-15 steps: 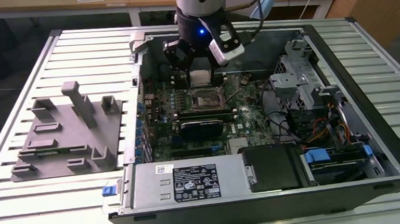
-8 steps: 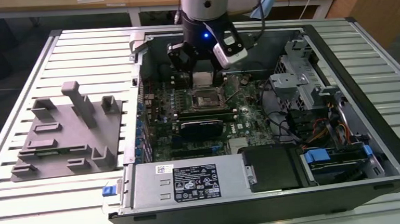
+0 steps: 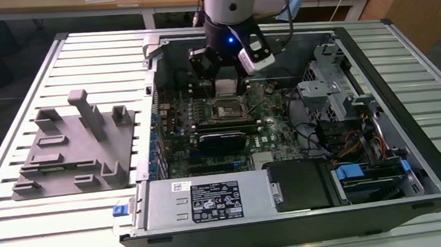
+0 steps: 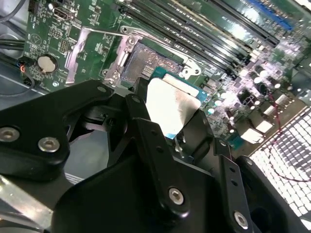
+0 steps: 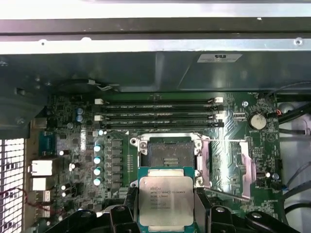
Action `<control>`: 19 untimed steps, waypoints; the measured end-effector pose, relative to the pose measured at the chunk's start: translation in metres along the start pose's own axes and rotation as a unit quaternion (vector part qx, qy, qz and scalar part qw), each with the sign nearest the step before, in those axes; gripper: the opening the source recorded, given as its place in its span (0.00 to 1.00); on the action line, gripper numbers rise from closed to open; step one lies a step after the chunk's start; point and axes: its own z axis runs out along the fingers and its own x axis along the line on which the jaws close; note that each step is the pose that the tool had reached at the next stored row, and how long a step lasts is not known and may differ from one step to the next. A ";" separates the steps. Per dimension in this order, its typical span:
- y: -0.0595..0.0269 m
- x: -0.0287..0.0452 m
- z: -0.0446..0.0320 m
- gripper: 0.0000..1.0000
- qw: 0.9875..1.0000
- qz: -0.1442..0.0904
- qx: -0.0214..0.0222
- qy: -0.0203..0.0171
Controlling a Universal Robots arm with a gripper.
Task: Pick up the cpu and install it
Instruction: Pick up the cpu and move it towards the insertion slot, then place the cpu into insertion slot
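In the upper centre of the exterior view the arm reaches down into an open computer case (image 3: 289,237) that lies on a slatted table (image 3: 27,227). The gripper (image 5: 166,209) is clenched on the cpu (image 5: 166,199), with a black finger (image 5: 130,206) pressed against each of two opposite edges and the chip's silvery top facing the first wrist camera. The cpu hangs just beside the socket (image 5: 170,154) on the green motherboard (image 5: 73,145), held clear of it and not set in (in the second wrist view its bright lid shows between the fingers, with the socket frame beyond). The socket's metal bracket (image 5: 228,165) stands swung open to one side, and long memory slots (image 5: 160,114) run past the socket. A black finned block (image 3: 221,142) sits on the board near the socket, at mid-frame in the exterior view. At the exterior view's left, well apart from the case, a grey tray (image 3: 62,162) rests on the table.
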 end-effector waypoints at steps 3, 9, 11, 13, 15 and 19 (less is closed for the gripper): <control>0.0023 -0.0017 0.0032 0.54 1.000 0.000 0.000 0.001; 0.0046 -0.0032 0.0105 0.54 1.000 0.000 0.000 0.004; 0.0050 -0.0044 0.0128 0.54 1.000 0.000 0.000 0.005; 0.0057 -0.0060 0.0146 0.54 1.000 0.000 0.000 0.006; 0.0059 -0.0065 0.0158 0.54 1.000 0.000 0.000 0.006; 0.0059 -0.0065 0.0162 0.54 1.000 0.000 0.000 0.006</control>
